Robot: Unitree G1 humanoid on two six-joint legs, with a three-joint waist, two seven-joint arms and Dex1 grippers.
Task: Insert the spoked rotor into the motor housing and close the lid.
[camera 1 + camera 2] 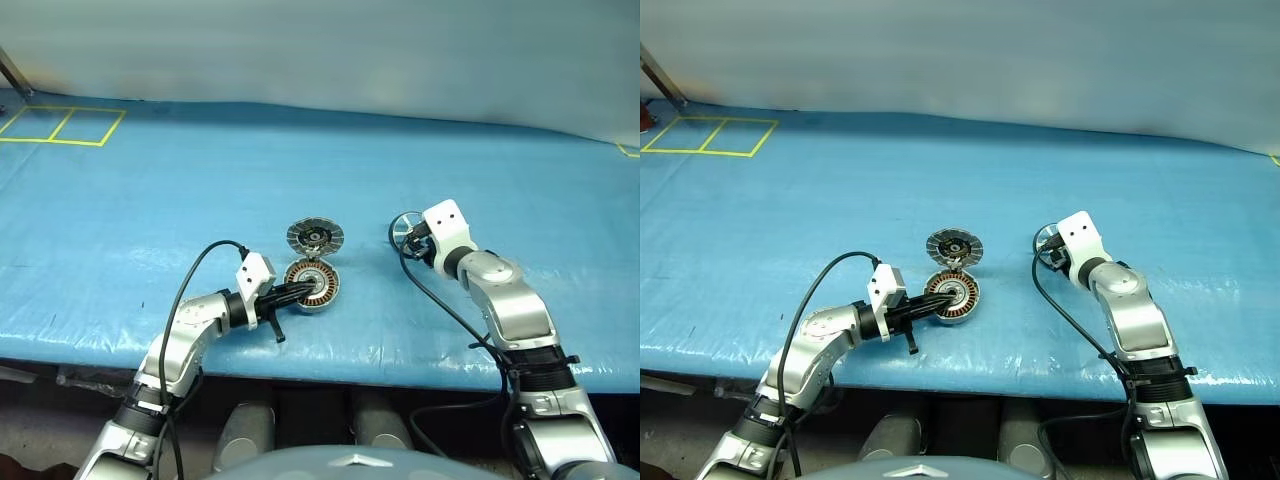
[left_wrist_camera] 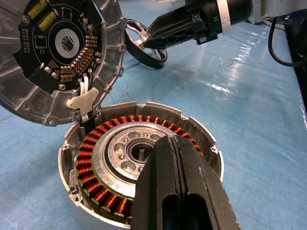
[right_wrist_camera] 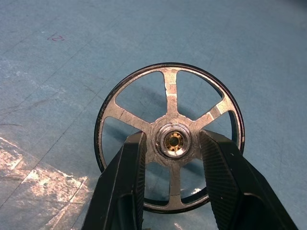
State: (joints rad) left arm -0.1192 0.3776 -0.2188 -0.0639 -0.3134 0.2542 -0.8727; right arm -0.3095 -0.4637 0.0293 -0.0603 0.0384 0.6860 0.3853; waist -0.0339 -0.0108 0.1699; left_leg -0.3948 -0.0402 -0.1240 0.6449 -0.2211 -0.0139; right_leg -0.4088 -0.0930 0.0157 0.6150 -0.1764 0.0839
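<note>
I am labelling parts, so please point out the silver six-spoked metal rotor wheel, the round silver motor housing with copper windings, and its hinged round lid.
spoked rotor [image 3: 173, 140], right wrist view, central hub.
motor housing [image 2: 101, 194], left wrist view, copper windings.
lid [image 2: 64, 44], left wrist view, dark centre.

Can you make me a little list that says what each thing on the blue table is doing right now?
table: blue sheet with yellow tape squares in the far left corner
motor housing: open, copper windings showing
lid: swung open, circuit side showing
spoked rotor: tilted up off the sheet, to the right of the housing
left gripper: shut, resting over the housing's near rim
right gripper: fingers either side of the rotor's hub, a small gap on each side
</note>
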